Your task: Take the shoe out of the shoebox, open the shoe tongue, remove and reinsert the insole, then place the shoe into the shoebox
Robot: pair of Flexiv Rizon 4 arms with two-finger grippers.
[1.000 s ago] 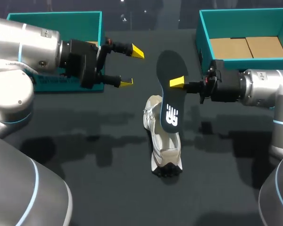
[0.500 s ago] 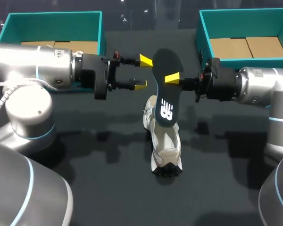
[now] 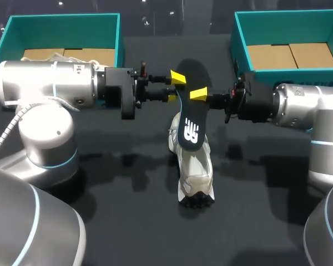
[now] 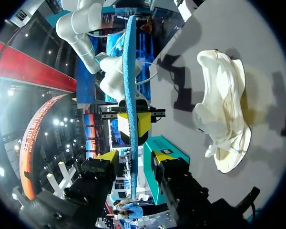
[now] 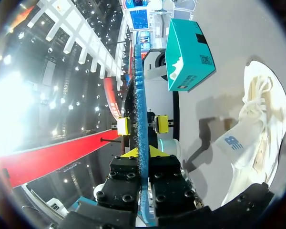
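1. Left shoebox (image 3: 61, 22): teal, open, at the table's (image 3: 255, 221) far edge, well to the left of the shoe (image 3: 193, 169). Brown cardboard and something white show inside it.
2. My left gripper (image 3: 175, 87) is up and left of the shoe, at the insole's (image 3: 190, 119) left edge. In the left wrist view the gripper (image 4: 133, 157) has its fingers spread. The insole (image 4: 130, 71) runs edge-on between the yellow tips, and I see a gap on each side, so there's no grip from this arm.
3. The white sneaker lies on the black table, out of both boxes, roughly mid-table. The left wrist view has the shoe (image 4: 224, 119) off to one side of the fingers, opening visible.
4. The dark insole is out of the shoe and held on edge in the air above it. In the head view its lower end overlaps the shoe's collar; I can't tell if they touch.
5. My right gripper (image 3: 197, 95) is up and right of the shoe, at the insole's right edge. In the right wrist view the gripper (image 5: 142, 153) has its fingers pressed onto the insole (image 5: 141, 86) from both sides, pinching it. The shoe (image 5: 257, 129) sits off beside the fingers.
6. Right shoebox (image 3: 277, 22): teal, open, far right of the shoe, with brown cardboard on its floor.
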